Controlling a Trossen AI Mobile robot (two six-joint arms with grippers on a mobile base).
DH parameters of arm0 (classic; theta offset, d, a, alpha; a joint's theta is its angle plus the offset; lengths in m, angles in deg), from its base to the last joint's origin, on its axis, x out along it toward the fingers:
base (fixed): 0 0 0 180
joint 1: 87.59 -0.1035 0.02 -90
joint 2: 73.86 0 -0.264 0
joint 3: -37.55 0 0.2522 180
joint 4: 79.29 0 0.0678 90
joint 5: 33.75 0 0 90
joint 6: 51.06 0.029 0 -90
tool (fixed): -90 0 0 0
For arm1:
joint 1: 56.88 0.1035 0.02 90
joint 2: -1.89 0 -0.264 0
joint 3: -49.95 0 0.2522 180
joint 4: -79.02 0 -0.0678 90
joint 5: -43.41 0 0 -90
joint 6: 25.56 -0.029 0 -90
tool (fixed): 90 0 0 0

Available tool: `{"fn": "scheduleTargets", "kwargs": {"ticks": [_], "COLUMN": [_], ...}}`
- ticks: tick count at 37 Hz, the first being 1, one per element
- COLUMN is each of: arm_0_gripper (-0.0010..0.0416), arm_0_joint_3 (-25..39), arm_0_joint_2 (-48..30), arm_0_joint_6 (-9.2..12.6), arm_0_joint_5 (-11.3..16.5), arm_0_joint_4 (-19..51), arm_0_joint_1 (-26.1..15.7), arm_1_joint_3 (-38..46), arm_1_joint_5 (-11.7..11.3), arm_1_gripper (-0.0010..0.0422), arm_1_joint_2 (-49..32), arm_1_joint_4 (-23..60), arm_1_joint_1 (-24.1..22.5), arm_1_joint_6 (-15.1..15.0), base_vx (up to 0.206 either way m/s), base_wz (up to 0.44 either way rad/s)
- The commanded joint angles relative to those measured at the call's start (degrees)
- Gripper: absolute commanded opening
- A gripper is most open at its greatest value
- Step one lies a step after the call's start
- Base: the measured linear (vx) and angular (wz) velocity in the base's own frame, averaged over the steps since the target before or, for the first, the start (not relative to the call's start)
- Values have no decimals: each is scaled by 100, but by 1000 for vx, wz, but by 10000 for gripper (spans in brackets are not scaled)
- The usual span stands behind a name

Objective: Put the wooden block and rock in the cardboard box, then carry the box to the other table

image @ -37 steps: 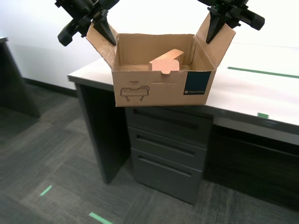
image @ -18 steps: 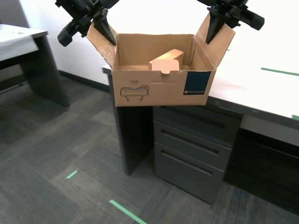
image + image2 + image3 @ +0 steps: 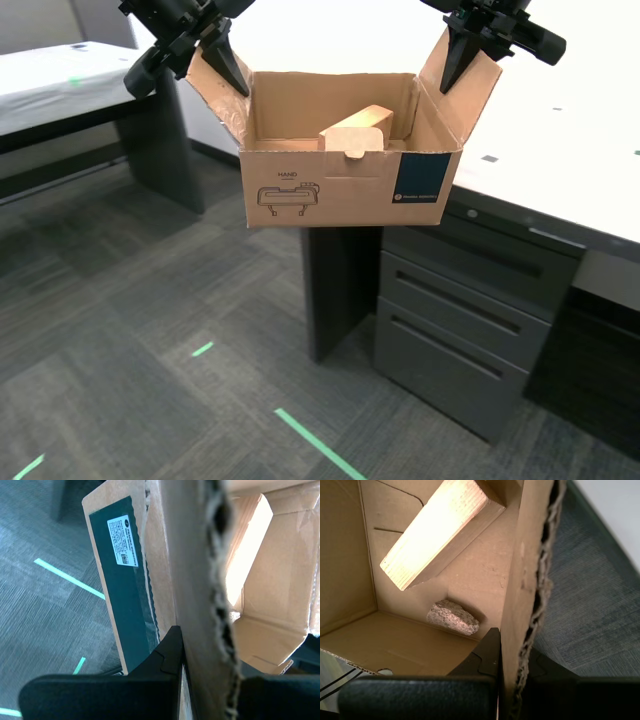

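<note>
exterior view: i'm mid-carry, box [image 3: 345, 175] airborne at centre frame, my first gripper [image 3: 512, 680] and second gripper [image 3: 205, 680] each clamped on a flap; block [image 3: 437, 532] and rock [image 3: 452, 617] inside. next, reach the table [image 3: 60, 85] upper left.

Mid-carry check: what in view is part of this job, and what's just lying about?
Job:
cardboard box
wooden block and rock, inside it
my first gripper and my second gripper, both shut on its side flaps
table with a green mark, exterior view's left, possibly the destination

Lying about:
drawer desk, exterior view's right
green floor tape
</note>
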State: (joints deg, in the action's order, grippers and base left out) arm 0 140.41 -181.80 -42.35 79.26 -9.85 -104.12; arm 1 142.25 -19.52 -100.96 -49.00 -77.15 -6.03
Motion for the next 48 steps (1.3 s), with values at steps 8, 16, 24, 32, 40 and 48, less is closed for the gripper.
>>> {"fn": "scheduleTargets", "kwargs": {"ticks": [8, 16, 24, 32, 40, 48], "arm_0_gripper": [-1, -1, -1, -1, -1, -1], "arm_0_joint_3": [7, 7, 7, 7, 7, 7], "arm_0_joint_2": [7, 7, 7, 7, 7, 7], "arm_0_joint_6": [-20, 13, 37, 37, 24, -13], "arm_0_joint_5": [74, 74, 74, 74, 74, 74], "arm_0_joint_4": [-31, -31, -46, -39, -17, -26], "arm_0_joint_1": [-9, -13, -17, -28, -46, -48], "arm_1_joint_3": [9, 9, 9, 9, 9, 9], "arm_1_joint_5": [61, 35, 37, 42, 42, 39], "arm_1_gripper": [-1, -1, -1, -1, -1, -1], "arm_1_joint_2": [9, 11, 11, 11, 11, 11], "arm_1_joint_4": [-105, -114, -262, -269, -278, -304], "arm_1_joint_1": [-42, -44, -44, -44, -46, -46], "arm_1_joint_6": [238, 232, 42, 48, 44, 199], "base_vx": [-54, -48, -47, -44, -45, -39], "base_wz": [260, 245, 241, 229, 229, 228]}}
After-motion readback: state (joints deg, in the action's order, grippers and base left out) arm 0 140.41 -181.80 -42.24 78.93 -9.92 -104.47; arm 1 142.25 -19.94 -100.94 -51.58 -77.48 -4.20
